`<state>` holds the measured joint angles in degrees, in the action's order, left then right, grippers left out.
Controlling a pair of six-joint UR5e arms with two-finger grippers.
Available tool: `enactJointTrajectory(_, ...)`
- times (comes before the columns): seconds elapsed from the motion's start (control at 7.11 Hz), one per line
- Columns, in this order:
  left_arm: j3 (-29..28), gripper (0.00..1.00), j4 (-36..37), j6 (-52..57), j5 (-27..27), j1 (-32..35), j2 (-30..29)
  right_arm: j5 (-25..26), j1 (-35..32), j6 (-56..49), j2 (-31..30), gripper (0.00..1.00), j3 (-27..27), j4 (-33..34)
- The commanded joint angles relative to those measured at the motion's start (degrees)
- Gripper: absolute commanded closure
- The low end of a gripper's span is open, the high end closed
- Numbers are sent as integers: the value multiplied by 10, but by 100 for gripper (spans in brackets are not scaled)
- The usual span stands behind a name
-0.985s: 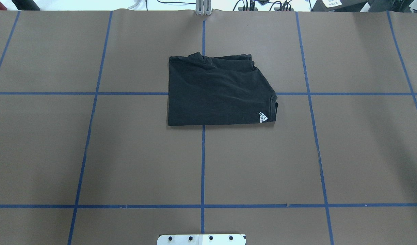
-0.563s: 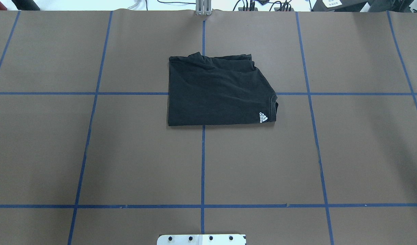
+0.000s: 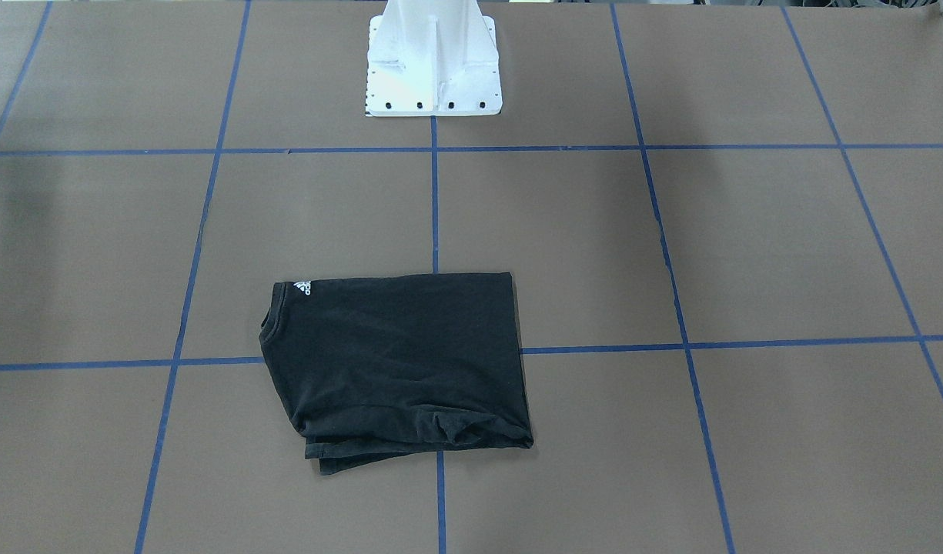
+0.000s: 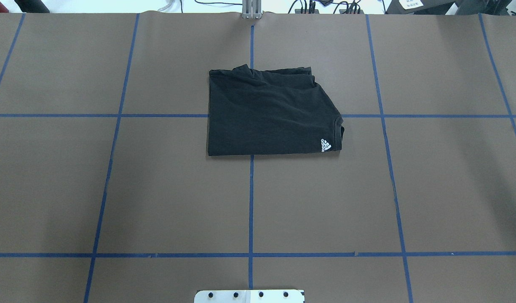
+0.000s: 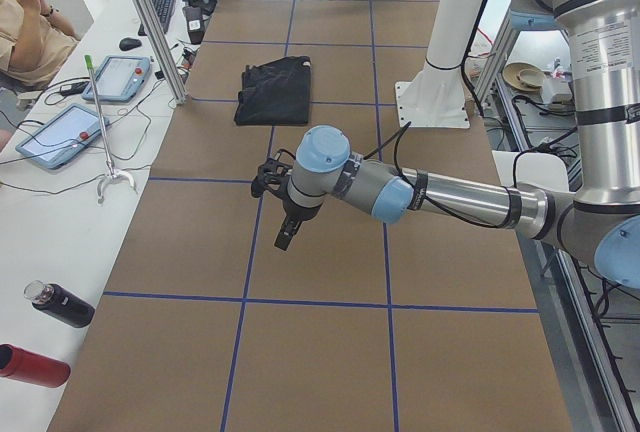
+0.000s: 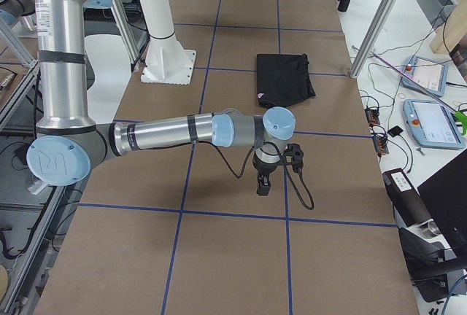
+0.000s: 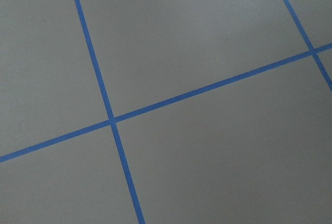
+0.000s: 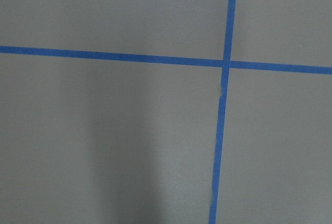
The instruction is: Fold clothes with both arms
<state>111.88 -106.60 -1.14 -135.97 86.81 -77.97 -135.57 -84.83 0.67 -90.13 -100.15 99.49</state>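
In the front-facing view, the black t-shirt (image 3: pixel 398 362) is seen folded into a compact rectangle on the tabletop (image 3: pixel 671 231), with its white logo (image 3: pixel 302 287) at one corner. The layers at the opposite edge lie uneven. In the overhead view, no arm is found near it. In the side views, the left gripper (image 5: pixel 285 232) and the right gripper (image 6: pixel 264 184) hang well apart from the shirt (the state of the fingers cannot be told). Only blue tape lines (image 7: pixel 111 120) are shown by the wrist views. The folding is judged nearly done; for any further fold, both uneven corners should be gripped and lifted evenly.
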Motion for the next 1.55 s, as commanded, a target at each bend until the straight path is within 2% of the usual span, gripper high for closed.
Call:
enactJointTrajectory(0.0,2,0,2,0,-1,0,-1,-7,-2,2,-1,0,6,0)
enactJointTrajectory(0.14,1,0,1,0,1,0,0,-19,-2,2,-2,0,1,0)
enactJointTrajectory(0.28,9,0,-3,1,-2,1,5,-16,-2,2,-1,0,13,0)
enactJointTrajectory(1.41,-4,0,-1,0,3,0,-1,-15,-2,3,-2,0,3,0)
